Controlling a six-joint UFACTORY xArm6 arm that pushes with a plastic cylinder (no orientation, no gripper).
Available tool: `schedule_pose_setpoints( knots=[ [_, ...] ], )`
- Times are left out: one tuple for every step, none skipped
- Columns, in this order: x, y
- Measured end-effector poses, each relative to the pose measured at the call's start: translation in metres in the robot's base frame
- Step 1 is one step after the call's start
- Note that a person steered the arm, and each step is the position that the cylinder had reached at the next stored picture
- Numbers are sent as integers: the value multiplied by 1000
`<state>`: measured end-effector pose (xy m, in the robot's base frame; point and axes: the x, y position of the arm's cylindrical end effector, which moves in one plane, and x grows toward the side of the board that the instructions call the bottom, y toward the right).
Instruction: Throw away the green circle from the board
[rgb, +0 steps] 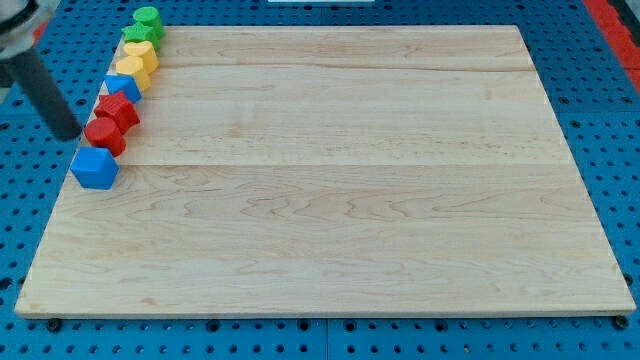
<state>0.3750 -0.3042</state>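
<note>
Off the board's left edge, my tip (68, 130) (bare rod, nothing to open or close) sits beside the red blocks (105, 134). Green circle (148, 17) lies at the far-left corner, apparently untouched. Approach step; next likely move: travel far-side, then push it off leftward.

Wooden board (340, 170) on blue pegboard (600, 110); along its left edge: yellow block (135, 65), small blue block (123, 87), two red blocks (110, 122), blue cube (95, 168).

The straight dark rod slants in from the view's top-left corner, its upper part blurred and cut off by the frame edge. My tip (68, 131) points toward five o'clock.
</note>
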Motion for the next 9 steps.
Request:
schedule_pose_setpoints(
  knots=[
    [-69,-1],
    [-135,-1],
    [-183,-1],
    [-184,5],
    [-184,14],
    [-184,33],
    [-183,94],
    [-171,140],
    [-173,127]
  ],
)
